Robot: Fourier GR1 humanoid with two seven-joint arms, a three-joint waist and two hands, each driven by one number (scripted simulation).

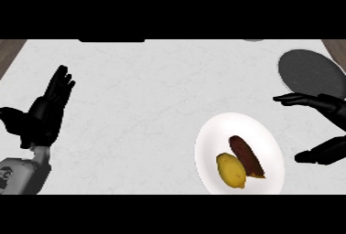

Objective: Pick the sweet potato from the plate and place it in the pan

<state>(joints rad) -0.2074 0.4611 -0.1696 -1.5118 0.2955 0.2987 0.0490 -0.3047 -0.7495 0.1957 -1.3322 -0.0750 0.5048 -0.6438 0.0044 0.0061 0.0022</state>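
Observation:
A brown sweet potato lies lengthwise on a white plate at the lower right of the counter. A yellow lemon-like fruit lies against its left side on the same plate. The dark round pan sits at the far right, beyond the plate. My right hand hovers at the right edge between pan and plate, open, fingers pointing left and thumb lower down; it holds nothing. My left hand rests open at the far left, fingers up.
The pale marble counter stretches between the two hands. Wooden strips show at both upper corners. A dark object lies along the far edge.

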